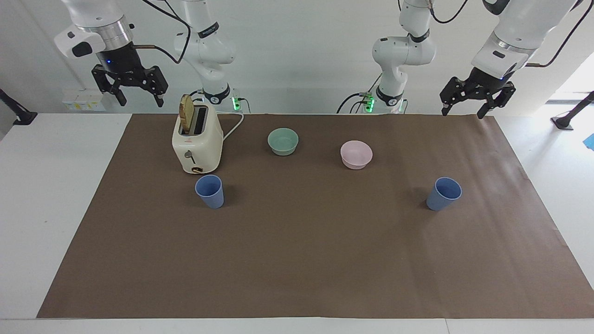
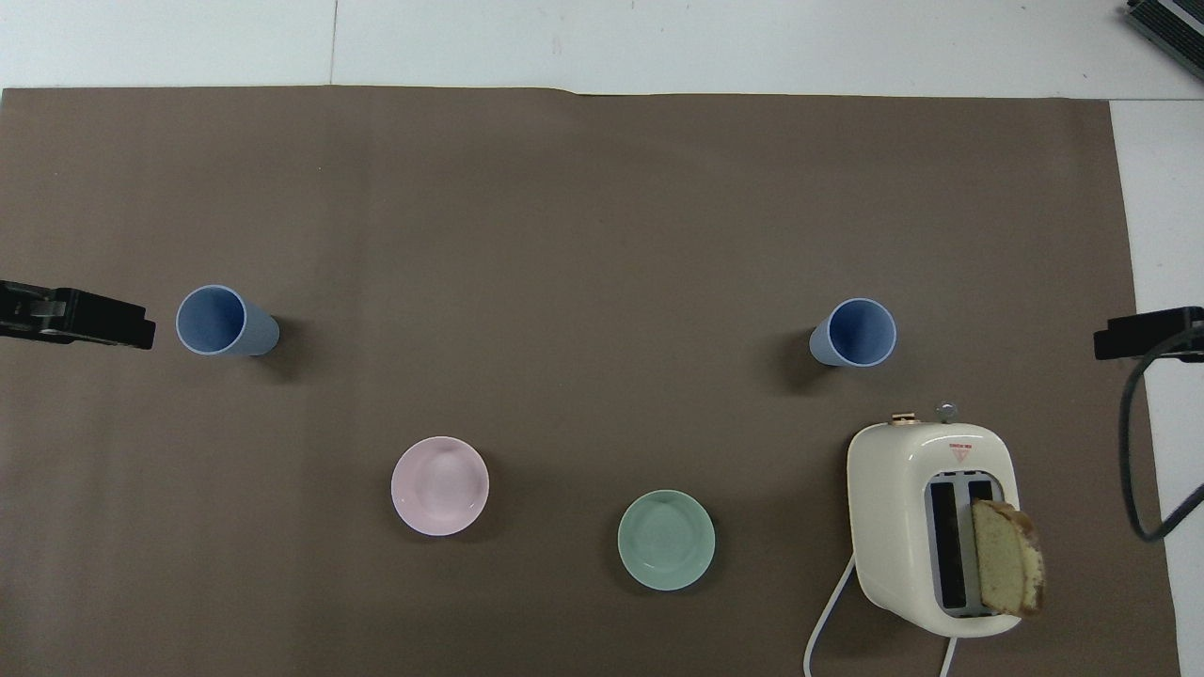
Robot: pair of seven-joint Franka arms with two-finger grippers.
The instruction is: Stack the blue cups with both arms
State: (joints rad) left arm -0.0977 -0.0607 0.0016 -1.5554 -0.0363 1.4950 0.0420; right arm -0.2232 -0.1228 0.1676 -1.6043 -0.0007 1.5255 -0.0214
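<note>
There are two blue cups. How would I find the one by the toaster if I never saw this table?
Look for the cream toaster with a slice of bread sticking up, at the right arm's end of the brown mat. The blue cup stands upright just in front of it, a little farther from the robots. The other blue cup stands alone toward the left arm's end, with only a pink bowl nearby.

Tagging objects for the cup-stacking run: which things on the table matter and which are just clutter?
Part of the job:
- blue cup beside the toaster
- blue cup at the left arm's end
- left gripper, open, raised over the mat's edge
- right gripper, open, raised beside the toaster

Just lying about:
- toaster with bread slice
- green bowl
- pink bowl
- brown mat
</note>
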